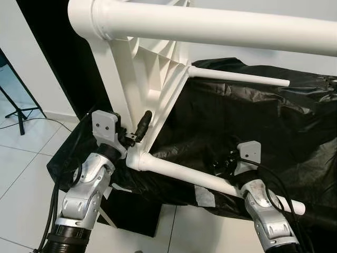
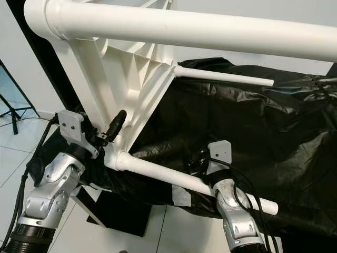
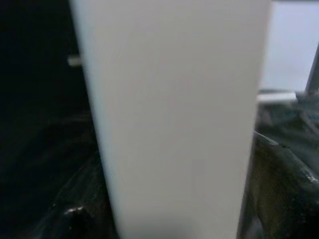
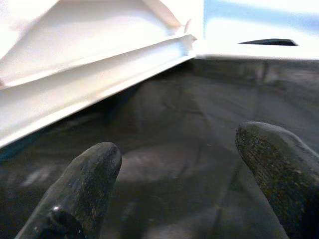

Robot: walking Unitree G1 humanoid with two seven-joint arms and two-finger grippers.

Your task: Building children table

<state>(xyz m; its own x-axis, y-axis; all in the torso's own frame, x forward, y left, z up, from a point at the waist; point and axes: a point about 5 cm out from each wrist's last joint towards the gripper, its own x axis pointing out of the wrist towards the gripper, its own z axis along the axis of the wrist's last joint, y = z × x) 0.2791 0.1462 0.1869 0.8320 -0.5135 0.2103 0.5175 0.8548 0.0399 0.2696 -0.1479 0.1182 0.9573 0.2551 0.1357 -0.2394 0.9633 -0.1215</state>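
The white children's table (image 1: 152, 79) stands on its side on a surface draped in a black sheet (image 1: 263, 121). Its ribbed underside faces right. Three white legs stick out of it: one close across the top (image 1: 210, 26), one far back (image 1: 237, 77) and one low in front (image 1: 200, 179). My left gripper (image 1: 134, 129) is open around the table's rim just above the low leg's socket, with one black finger (image 1: 144, 121) on the ribbed side. The left wrist view is close on a white panel (image 3: 169, 119). My right gripper (image 4: 178, 142) is open over the sheet, just behind the low leg.
White tiled floor (image 1: 26, 153) lies to the left, with a black tripod foot (image 1: 20, 113) on it. A dark box (image 1: 131, 213) sits under the draped surface. A piece of white tape (image 1: 204, 197) is stuck on the sheet's front edge.
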